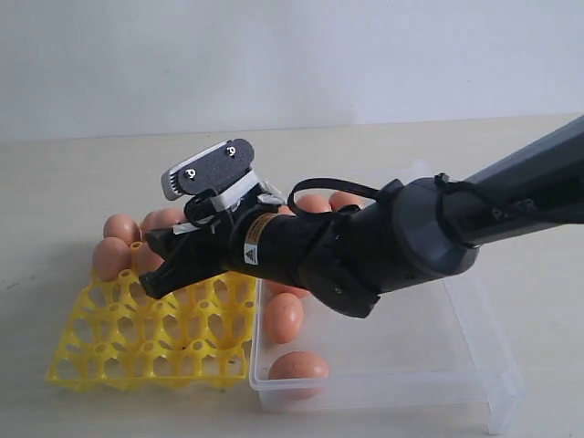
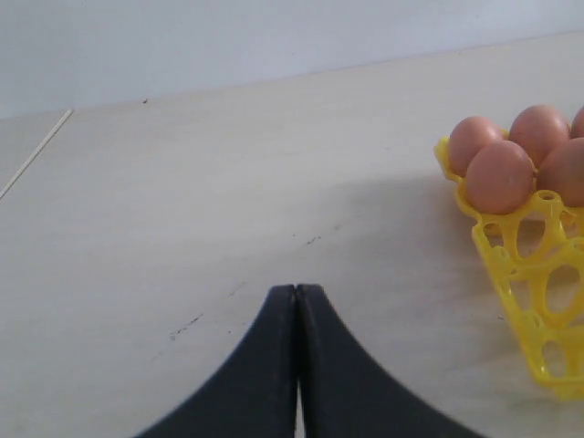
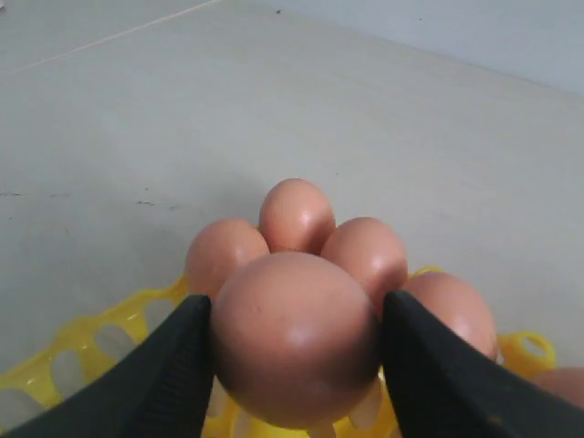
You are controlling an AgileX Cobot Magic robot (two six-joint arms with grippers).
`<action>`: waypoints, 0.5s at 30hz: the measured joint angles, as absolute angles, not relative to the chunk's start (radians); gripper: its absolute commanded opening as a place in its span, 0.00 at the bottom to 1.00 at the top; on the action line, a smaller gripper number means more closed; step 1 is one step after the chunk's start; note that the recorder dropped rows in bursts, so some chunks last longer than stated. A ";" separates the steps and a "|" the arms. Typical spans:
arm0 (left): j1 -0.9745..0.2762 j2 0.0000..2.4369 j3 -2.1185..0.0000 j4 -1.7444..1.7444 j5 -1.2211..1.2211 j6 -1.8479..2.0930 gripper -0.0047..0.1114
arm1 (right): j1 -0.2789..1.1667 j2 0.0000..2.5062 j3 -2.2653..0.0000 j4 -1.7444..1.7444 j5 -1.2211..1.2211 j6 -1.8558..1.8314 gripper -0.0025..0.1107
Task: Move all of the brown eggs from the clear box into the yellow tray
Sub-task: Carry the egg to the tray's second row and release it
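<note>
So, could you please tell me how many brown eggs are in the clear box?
About 6 brown eggs show: one at the clear box's near corner, one just behind it, one partly under the right arm, about three at the far end above the arm, which may hide more.

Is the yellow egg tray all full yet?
Not full. The yellow tray holds brown eggs only at its far end; most cups are empty, and others lie in the clear box.

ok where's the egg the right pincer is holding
The held egg is clamped in the right pincer, over the far rows of the yellow tray on the exterior view's left, just beside the seated eggs.
</note>
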State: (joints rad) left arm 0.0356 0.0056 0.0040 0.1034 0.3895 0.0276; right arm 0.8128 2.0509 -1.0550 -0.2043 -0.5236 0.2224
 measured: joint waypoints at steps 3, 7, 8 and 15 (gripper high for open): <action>0.036 0.006 0.004 0.103 0.389 0.028 0.04 | 0.813 2.082 -1.082 -0.204 -0.528 0.231 0.02; 0.036 0.006 0.004 0.103 0.389 0.028 0.04 | 0.811 2.109 -1.129 -0.204 -0.513 0.235 0.02; 0.036 0.006 0.004 0.103 0.389 0.028 0.04 | 0.811 2.113 -1.140 -0.204 -0.503 0.235 0.02; 0.036 0.006 0.004 0.103 0.389 0.028 0.04 | 0.809 2.114 -1.171 -0.130 -0.438 0.228 0.02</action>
State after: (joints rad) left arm 0.0356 0.0056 0.0040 0.1034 0.3895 0.0276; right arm 0.8090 2.1137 -1.1711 -0.1301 -0.4384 0.2282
